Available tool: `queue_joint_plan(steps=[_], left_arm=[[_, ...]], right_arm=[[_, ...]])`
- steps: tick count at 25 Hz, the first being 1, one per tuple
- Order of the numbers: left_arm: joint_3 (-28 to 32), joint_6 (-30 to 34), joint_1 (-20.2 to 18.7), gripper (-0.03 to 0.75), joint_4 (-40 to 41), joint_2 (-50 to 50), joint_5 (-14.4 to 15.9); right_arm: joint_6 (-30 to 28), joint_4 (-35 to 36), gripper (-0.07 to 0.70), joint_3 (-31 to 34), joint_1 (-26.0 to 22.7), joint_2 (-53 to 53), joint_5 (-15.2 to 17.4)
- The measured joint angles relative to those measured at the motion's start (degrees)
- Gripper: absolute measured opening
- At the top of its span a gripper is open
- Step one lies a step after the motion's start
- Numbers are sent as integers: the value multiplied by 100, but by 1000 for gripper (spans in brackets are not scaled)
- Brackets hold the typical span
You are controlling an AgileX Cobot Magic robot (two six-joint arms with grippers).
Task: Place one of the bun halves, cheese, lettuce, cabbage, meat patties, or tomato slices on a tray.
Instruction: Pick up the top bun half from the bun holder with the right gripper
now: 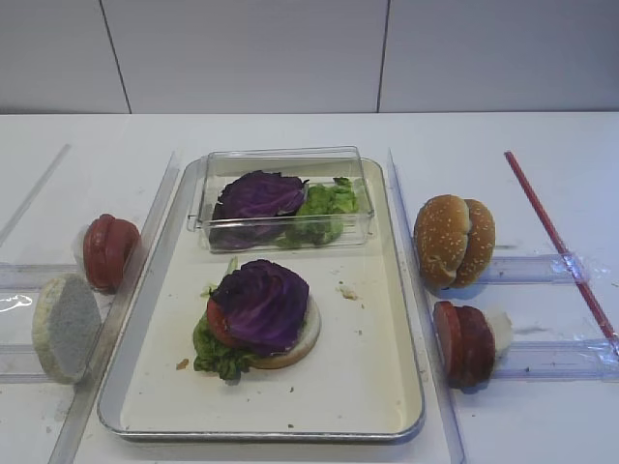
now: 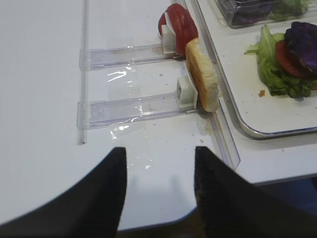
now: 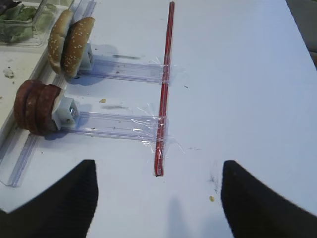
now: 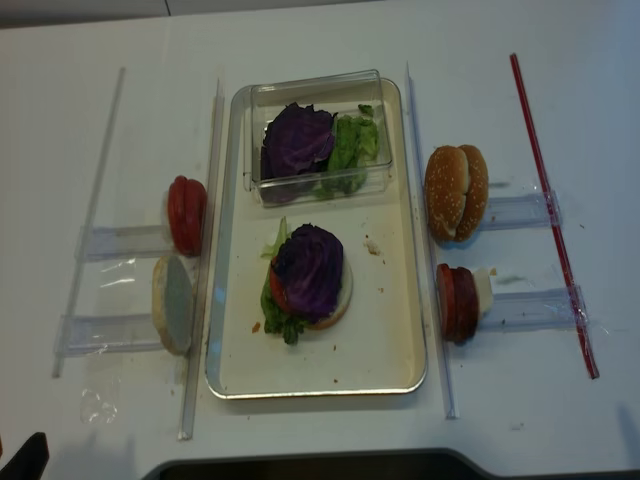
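Silvery metal makes the rim of the tray (image 1: 406,319), and everything here is placed by that tray. On its floor a stack is built: a pale bun base, lettuce (image 1: 215,350), a tomato slice (image 1: 219,323) and purple cabbage (image 1: 261,302) on top. Just right of the tray, two meat patties (image 1: 464,342) are stood on edge in a clear holder, and seeded bun halves (image 1: 453,240) are stood behind them.

A patty is likely wanted next. The right claw (image 3: 157,198) is held wide over the bench (image 3: 237,89), well right of the tray, with nothing in it. The left claw (image 2: 159,191) is held apart too, left of the tray, empty.

The nearest patty should be pinched across its flat faces, lifted straight up, then set flat and centred on the cabbage, so the soft leaves are not pushed off.
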Motion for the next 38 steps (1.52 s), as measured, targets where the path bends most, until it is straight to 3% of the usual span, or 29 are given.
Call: queue_joint_plan(steps=[25,38], left_arm=[[0,-9,0,298,7,0,-12],[0,-9,0,295,13,0,-12]], right_arm=[[234,73,530,0,0,97,0],[866,274,530,-1147,0,2842,85]])
